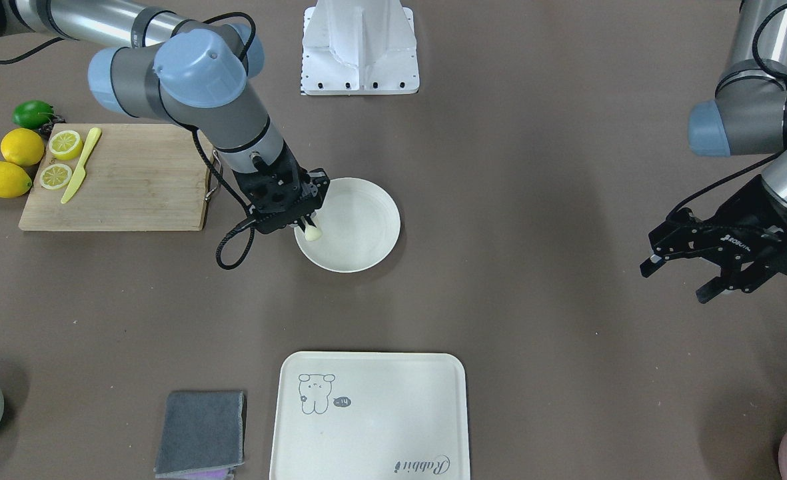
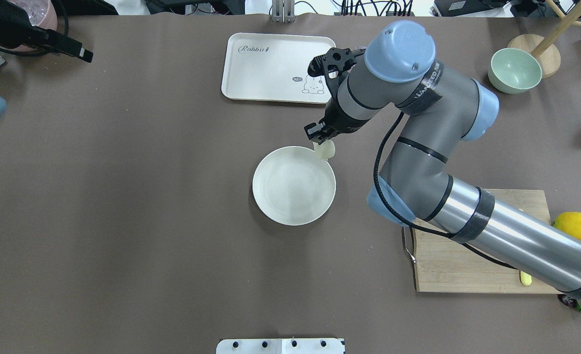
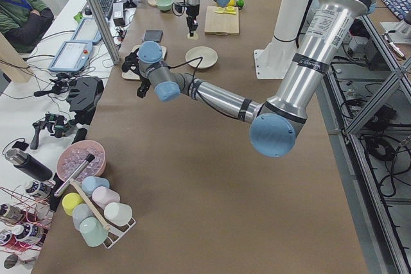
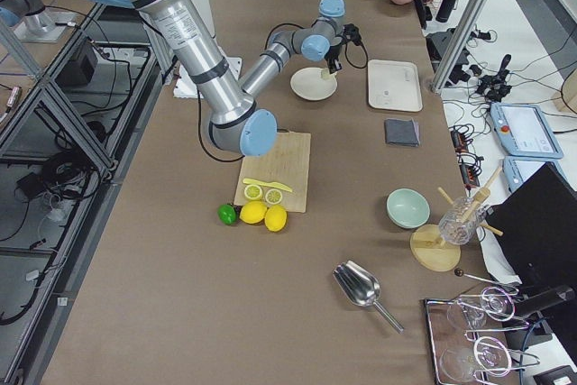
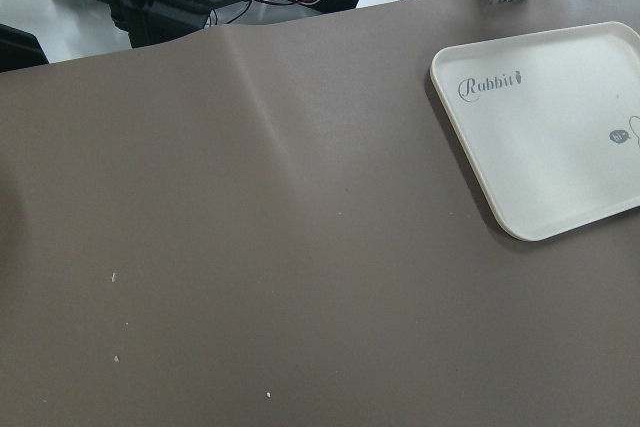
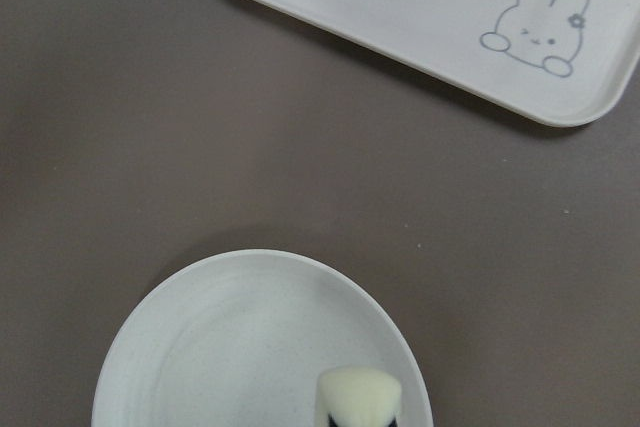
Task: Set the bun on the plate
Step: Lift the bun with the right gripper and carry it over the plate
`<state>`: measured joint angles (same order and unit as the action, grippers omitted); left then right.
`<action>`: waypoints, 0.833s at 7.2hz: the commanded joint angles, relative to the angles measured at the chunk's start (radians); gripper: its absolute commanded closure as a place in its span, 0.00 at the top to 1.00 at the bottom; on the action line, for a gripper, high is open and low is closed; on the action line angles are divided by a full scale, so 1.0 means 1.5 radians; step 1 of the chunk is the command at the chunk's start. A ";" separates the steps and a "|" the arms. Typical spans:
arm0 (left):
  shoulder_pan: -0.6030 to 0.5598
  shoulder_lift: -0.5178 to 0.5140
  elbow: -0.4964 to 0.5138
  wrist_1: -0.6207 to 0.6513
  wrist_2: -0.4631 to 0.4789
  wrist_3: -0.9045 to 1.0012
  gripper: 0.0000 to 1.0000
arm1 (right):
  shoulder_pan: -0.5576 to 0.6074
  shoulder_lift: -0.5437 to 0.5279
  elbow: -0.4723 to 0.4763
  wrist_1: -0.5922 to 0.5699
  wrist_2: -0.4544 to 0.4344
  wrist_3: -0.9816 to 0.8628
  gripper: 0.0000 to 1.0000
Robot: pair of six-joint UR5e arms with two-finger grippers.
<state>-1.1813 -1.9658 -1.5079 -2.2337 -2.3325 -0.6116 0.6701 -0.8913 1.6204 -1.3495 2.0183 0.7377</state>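
The plate (image 1: 360, 223) is a round off-white dish in the middle of the table. My right gripper (image 1: 309, 225) hangs over the plate's rim on the cutting-board side. It is shut on the bun (image 1: 313, 233), a small pale cream lump that pokes out below the fingers. From overhead, the bun (image 2: 325, 150) sits at the far right rim of the plate (image 2: 290, 189). The right wrist view shows the bun (image 6: 358, 392) just above the plate (image 6: 230, 347). My left gripper (image 1: 674, 280) hovers open and empty far off to the side.
A cream tray (image 1: 370, 417) with a drawing lies beyond the plate, with a grey cloth (image 1: 201, 432) beside it. A wooden cutting board (image 1: 126, 179) carries lemon halves (image 1: 64, 143) and a yellow knife (image 1: 81, 165). Whole lemons (image 1: 3, 179) and a green bowl (image 2: 514, 70) sit nearby.
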 commanded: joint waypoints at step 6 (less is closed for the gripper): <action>0.000 -0.002 0.001 0.005 0.001 -0.008 0.97 | -0.087 0.014 -0.047 0.057 -0.061 0.000 1.00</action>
<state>-1.1812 -1.9680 -1.5068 -2.2251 -2.3320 -0.6236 0.5422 -0.8668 1.5454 -1.2646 1.9262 0.7378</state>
